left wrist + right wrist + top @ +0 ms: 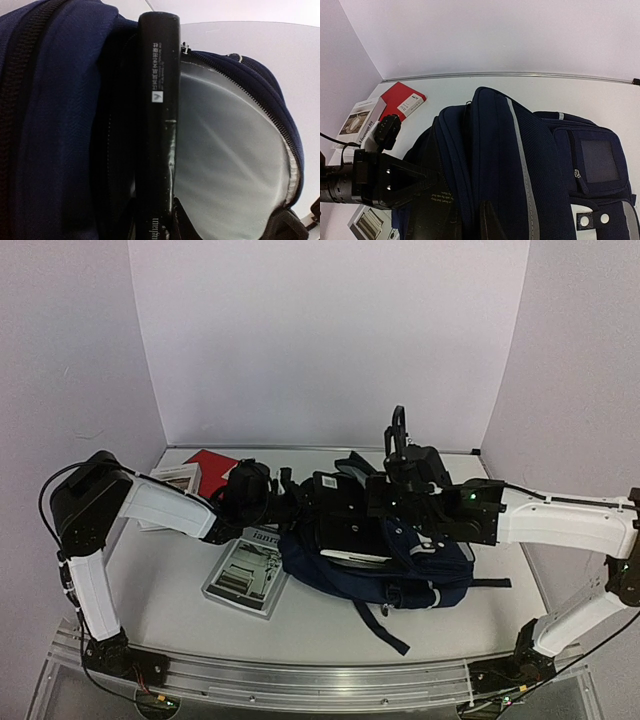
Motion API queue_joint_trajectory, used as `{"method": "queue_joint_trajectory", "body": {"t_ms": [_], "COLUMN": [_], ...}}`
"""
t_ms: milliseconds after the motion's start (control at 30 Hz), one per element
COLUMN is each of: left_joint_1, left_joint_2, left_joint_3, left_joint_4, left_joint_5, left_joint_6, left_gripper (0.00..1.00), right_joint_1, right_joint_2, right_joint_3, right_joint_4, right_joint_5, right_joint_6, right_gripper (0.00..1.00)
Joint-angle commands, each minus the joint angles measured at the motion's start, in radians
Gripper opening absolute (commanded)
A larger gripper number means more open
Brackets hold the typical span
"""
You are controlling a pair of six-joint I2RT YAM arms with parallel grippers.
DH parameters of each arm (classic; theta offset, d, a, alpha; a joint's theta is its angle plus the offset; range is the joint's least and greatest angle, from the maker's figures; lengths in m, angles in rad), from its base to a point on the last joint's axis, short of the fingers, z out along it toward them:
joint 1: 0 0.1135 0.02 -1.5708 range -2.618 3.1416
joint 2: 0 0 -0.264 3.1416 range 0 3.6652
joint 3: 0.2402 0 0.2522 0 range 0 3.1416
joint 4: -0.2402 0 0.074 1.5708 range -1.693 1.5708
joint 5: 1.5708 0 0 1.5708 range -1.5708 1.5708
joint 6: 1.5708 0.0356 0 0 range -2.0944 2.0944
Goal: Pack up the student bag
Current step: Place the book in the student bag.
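Note:
The student bag [425,575] lies on its side mid-table, navy with a grey stripe [520,150] and a light grey lining [230,150] showing in its open mouth. My left gripper [298,502] is shut on a black book [159,75], whose spine stands partway into the opening. From the right wrist view the same book [432,210] enters the bag from the left, with the left gripper [390,177] behind it. My right gripper [482,217] is shut on a fold of the bag's upper edge; both fingers show, one on each side of the fold.
A red book [210,468] and a white booklet [172,480] lie at the back left. A grey magazine [245,575] lies flat in front of the bag's mouth, under the left arm. A bag strap [385,625] trails toward the near edge. Walls close the back and both sides.

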Motion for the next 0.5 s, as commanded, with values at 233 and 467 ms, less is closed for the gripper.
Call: {"method": "queue_joint_trajectory", "body": {"t_ms": [233,467], "left_joint_1": [-0.062,-0.062], "left_joint_2": [0.15,0.048], "left_joint_3": [0.269,0.34], "left_joint_4": [-0.097,-0.53], "left_joint_5": [-0.03,-0.179], "left_joint_6": [0.111,0.406], "left_gripper": [0.08,0.55], "right_joint_1": [0.031,0.032], "right_joint_2": [0.003,-0.014], "right_joint_3": [0.094,0.075], "right_joint_4": [0.212,0.211], "right_joint_5": [0.024,0.039], "right_joint_6": [0.005,0.01], "right_gripper": [0.0,0.0]}}
